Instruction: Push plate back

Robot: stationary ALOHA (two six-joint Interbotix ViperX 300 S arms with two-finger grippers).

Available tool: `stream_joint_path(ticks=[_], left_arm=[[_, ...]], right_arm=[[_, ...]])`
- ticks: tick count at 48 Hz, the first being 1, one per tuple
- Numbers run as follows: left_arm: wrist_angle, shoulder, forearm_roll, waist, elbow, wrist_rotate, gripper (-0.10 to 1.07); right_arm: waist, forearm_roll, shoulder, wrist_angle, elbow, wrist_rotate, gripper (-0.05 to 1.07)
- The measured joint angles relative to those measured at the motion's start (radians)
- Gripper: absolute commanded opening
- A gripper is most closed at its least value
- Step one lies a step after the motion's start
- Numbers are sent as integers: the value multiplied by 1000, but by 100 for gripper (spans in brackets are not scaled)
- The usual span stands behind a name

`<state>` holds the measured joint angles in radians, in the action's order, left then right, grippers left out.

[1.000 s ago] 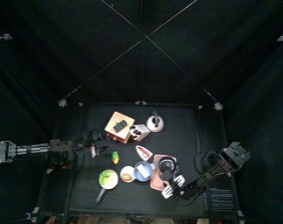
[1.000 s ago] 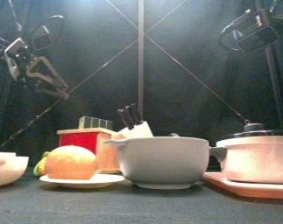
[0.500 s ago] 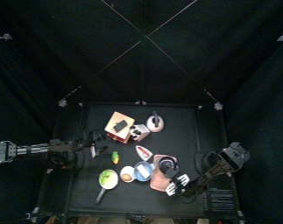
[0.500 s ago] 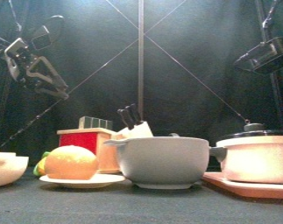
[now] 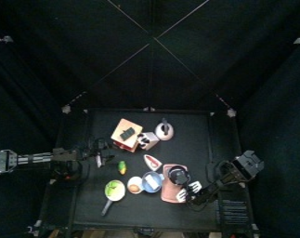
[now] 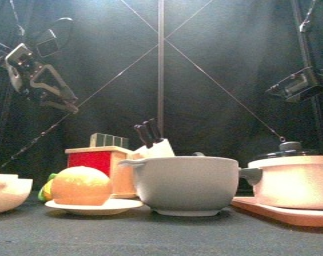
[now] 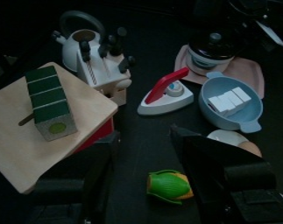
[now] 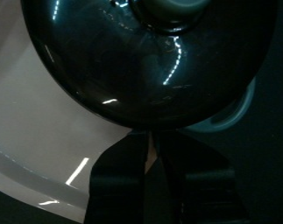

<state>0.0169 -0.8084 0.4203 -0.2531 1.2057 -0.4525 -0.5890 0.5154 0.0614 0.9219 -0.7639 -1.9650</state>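
Nearest the counter's front edge, on its right side, is the plate: salmon pink, oblong, lying flat, with a white pot and its dark lid sitting on it. My right fingers are just beside the plate's front right corner, low and close. My wrist view is almost all lid, with pink rim off to one side. I cannot tell whether these fingers are apart or together; they are dark against the dark lid, and nothing visible is held.

From my right fingers the plate lies toward the counter's middle and back, so I judge a push from this front edge would send it the right way. It is oblong, so there is a long axis, front to back. The pot is likely to ride along with it.

My right arm is clearly the nearer one. My left fingers are well apart from the plate at the left side, spread and empty, above a small green-yellow toy.

Just beside the plate is the blue dish. Farther back is the kettle.
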Motion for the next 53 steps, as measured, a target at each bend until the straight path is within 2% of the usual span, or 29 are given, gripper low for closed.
stream_joint_path(ticks=[15,29,53], left_arm=[[0,0,0,2,0,-2,87],[0,0,0,0,-2,-2,87],[0,2,0,0,0,-2,87]], right_arm=[[61,11,-17,2,-41,-2,55],[129,11,-81,3,-124,0,54],[278,95,-149,-28,-206,-2,54]])
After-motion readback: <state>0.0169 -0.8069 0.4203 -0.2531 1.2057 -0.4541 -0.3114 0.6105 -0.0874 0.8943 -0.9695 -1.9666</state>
